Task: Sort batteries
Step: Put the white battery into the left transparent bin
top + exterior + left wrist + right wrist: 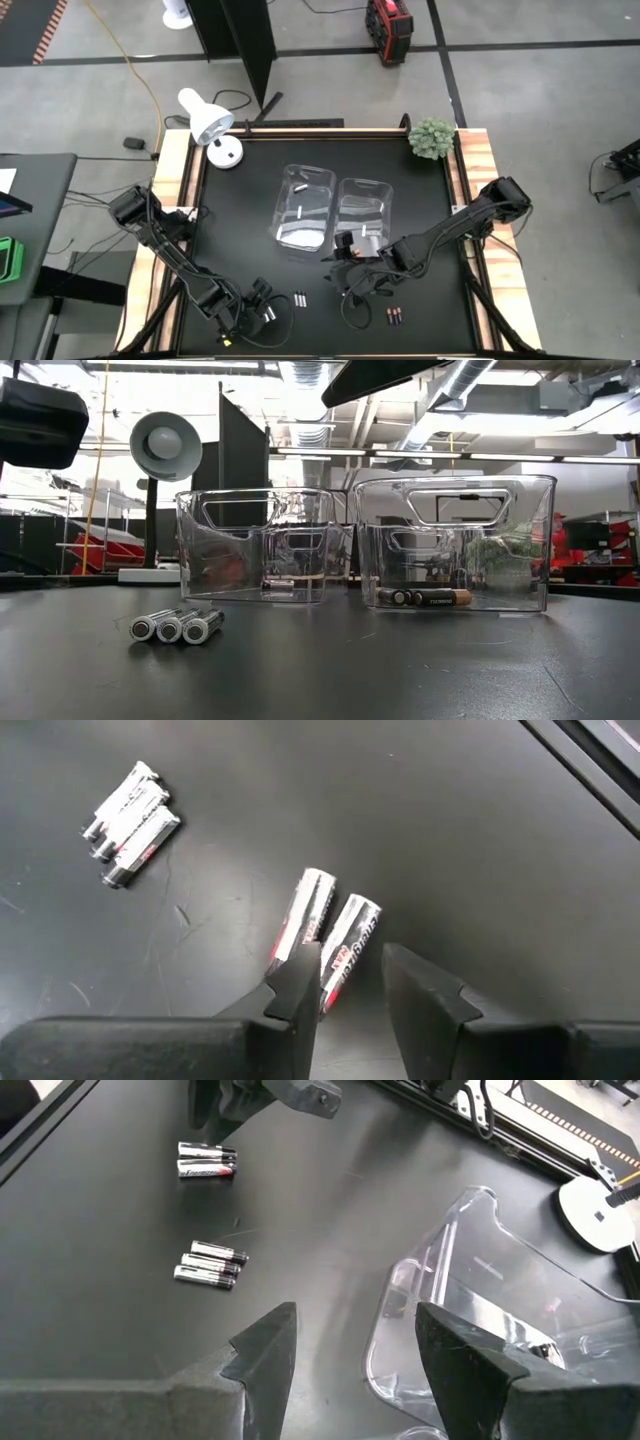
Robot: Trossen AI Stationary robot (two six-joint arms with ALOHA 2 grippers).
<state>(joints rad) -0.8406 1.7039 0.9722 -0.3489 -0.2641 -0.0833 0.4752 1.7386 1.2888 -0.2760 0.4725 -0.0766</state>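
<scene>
Three silver batteries (128, 822) lie side by side, touching, flat on the black table. Two more silver ones (325, 932) with red print lie parallel near the front edge. Dark copper-ended pair (393, 317) sits further right. More dark batteries (425, 597) lie flat inside the right bin.

you were in a workshop-like lab: bare concrete floor (520, 110) around the table (250, 150), exposed ceiling ducts (300, 375) above it.
</scene>
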